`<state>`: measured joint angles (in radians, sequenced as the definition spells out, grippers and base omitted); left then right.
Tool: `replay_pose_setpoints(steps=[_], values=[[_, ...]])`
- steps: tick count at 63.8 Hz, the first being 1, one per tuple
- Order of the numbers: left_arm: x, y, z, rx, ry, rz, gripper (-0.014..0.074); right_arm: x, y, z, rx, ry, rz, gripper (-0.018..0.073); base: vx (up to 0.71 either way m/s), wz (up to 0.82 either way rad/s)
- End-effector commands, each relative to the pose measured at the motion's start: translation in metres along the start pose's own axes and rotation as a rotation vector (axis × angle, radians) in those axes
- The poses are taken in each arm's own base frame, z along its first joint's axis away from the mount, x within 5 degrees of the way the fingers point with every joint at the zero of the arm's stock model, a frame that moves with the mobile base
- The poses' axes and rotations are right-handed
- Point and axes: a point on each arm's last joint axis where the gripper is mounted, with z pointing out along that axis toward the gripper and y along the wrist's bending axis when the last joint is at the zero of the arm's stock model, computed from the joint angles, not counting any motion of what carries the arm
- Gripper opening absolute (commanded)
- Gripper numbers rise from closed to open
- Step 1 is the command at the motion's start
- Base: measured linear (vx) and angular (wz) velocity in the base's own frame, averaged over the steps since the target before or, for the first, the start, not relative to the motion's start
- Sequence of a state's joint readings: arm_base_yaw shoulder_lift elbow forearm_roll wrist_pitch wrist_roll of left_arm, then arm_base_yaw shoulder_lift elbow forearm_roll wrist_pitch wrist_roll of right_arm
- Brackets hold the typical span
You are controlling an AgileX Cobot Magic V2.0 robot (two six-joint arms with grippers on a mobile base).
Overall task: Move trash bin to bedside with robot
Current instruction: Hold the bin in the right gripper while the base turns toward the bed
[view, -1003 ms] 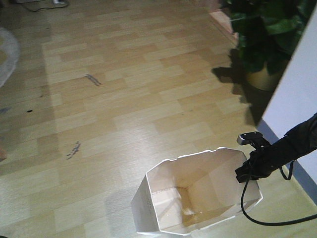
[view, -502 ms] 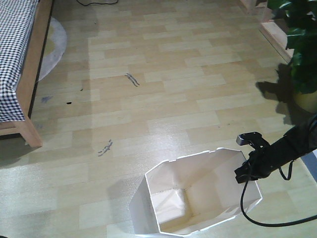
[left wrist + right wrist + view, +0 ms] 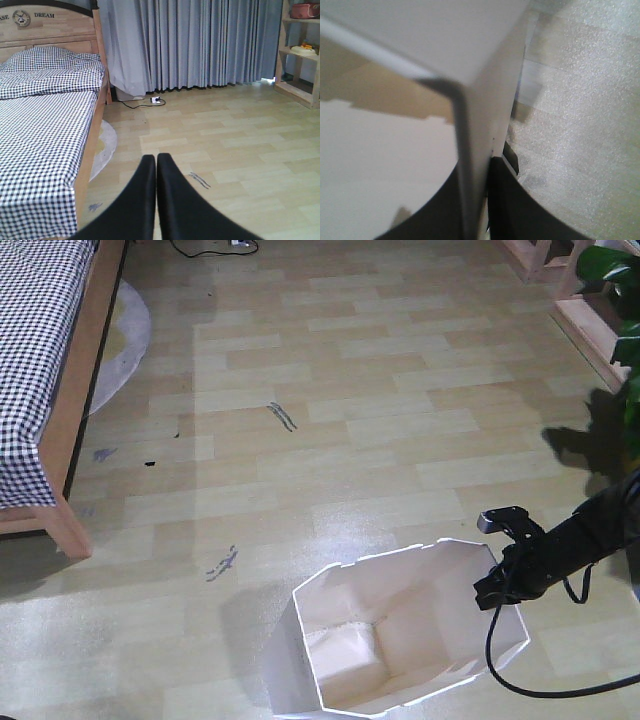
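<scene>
Right gripper (image 3: 497,592) clamps trash bin (image 3: 400,600) rim; left gripper (image 3: 155,157) clenched, empty. Open floor (image 3: 330,460) lies between it and bed rail (image 3: 88,380).

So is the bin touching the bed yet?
No, the trash bin stands apart from the bed, with bare wooden floor between them.

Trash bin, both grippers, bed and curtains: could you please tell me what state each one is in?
Trash bin: upright, open-topped, nothing visible inside.
Right gripper: shut on the bin's rim wall.
Left gripper: shut, holding nothing.
Bed: made, checked bedding lying flat.
Curtains: drawn shut.
</scene>
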<state>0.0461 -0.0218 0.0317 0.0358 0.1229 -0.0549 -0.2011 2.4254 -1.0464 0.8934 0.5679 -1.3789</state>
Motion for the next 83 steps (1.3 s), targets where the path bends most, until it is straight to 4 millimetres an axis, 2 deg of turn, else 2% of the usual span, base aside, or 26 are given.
replay_pose_setpoints(steps=[1,83], values=[[-0.0150,-0.0005,-0.0022,0.005,-0.102,-0.006,-0.0006,-0.0148,0.0181,-0.0250,-0.138,-0.066,0.000,-0.0005,0.27,0.01],[-0.0150,-0.0005,-0.0022,0.005,-0.102,-0.006,-0.0006,-0.0148,0.0181,-0.0250,-0.138,-0.066,0.000,-0.0005,0.32,0.08]])
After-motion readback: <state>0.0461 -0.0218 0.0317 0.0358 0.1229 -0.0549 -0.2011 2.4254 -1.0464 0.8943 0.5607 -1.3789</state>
